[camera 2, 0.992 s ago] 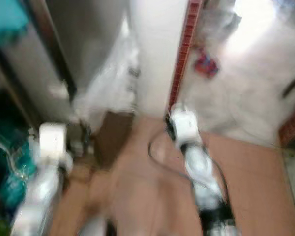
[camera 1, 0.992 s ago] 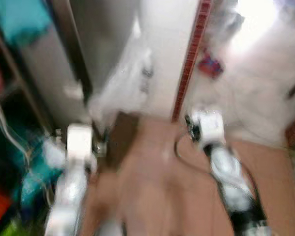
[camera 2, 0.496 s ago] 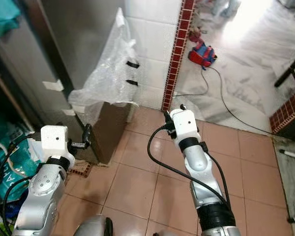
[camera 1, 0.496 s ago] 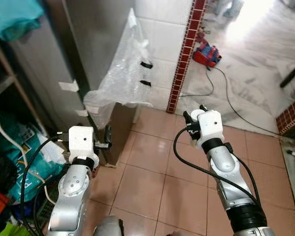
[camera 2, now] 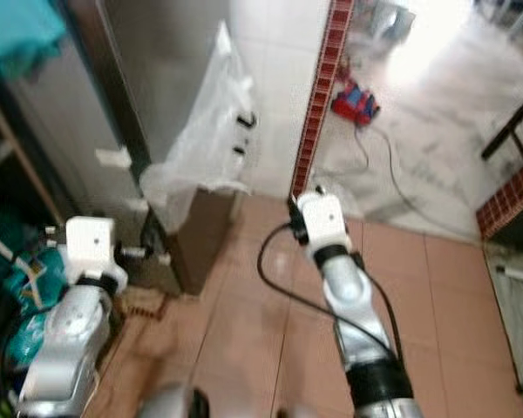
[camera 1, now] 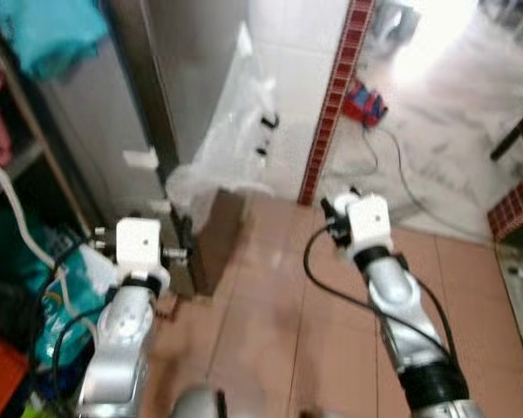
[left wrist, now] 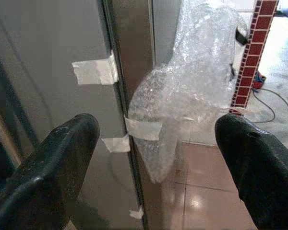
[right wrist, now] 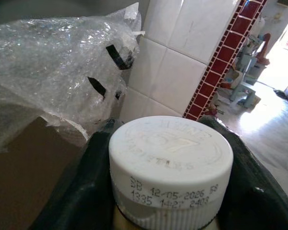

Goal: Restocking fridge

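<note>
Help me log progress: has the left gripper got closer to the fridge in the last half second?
Not clearly. The left gripper sits about as near the fridge corner as before; the whole view shifted, so the camera moved.

bottle [right wrist: 170,167] hidden below its white cap (cut off), head views blurred

A white screw cap [right wrist: 170,163] printed with a date code tops a bottle upright between the right hand's [right wrist: 168,191] black fingers; the steel fridge [left wrist: 62,57] stands shut.
</note>
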{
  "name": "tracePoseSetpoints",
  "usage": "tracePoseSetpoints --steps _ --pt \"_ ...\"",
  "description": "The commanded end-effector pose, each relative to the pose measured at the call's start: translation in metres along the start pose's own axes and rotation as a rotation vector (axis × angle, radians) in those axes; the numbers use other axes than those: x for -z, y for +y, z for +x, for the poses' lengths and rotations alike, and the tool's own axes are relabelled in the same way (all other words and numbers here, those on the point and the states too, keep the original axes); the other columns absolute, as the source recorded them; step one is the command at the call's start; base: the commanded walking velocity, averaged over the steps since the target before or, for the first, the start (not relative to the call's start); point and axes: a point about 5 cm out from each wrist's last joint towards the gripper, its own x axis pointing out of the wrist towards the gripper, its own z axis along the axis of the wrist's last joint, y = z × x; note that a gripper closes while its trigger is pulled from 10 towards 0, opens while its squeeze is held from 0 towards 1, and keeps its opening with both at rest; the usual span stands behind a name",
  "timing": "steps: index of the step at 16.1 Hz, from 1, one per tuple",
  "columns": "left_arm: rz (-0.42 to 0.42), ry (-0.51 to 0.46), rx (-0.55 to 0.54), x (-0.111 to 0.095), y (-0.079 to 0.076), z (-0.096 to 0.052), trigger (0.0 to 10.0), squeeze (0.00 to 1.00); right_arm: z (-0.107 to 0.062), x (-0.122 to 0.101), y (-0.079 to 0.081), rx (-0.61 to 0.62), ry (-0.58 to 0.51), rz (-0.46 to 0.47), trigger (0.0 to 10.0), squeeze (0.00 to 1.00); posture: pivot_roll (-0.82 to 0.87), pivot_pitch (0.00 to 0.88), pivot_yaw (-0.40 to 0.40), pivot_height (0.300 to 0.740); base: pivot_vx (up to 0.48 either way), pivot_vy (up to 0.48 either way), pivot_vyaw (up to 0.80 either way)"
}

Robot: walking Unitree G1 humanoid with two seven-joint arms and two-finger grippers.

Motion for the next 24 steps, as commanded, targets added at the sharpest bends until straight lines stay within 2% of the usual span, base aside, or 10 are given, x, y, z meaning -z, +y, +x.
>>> tracePoseSetpoints --steps 1,3,7,18,24 --pt "0.003 0.0 0.014 0.0012 -0.0055 -0.001 10.0 0.0 -0.0001 -0.0019 -0.008 0.024 -0.013 -0.019 10.0 0.0 0.09 0.003 -0.027 0.74 0.0 0.0 0.0" --pt "0.029 -0.03 0.013 -0.0034 -0.0031 0.0007 10.0 0.0 0.0024 -0.0031 -0.0098 0.027 -0.016 -0.021 10.0 0.0 0.09 0.018 -0.029 0.74 0.0 0.0 0.0" --pt "0.016 -0.048 -0.015 -0.0061 0.0038 0.0012 10.0 0.0 0.001 -0.0039 -0.008 0.01 -0.027 -0.048 10.0 0.0 0.09 0.009 -0.026 0.74 0.0 0.0 0.0" --pt "-0.004 -0.047 0.004 -0.0048 -0.0018 -0.0014 10.0 0.0 -0.0001 -0.0039 -0.0073 -0.002 -0.034 -0.044 10.0 0.0 0.09 0.014 -0.026 0.74 0.241 0.0 0.04" --pt "0.002 -0.036 0.006 -0.0035 -0.0031 -0.0011 10.0 0.0 0.0003 -0.0029 -0.0052 -0.006 -0.031 -0.042 10.0 0.0 0.1 0.021 -0.025 0.74 0.0 0.0 0.16"
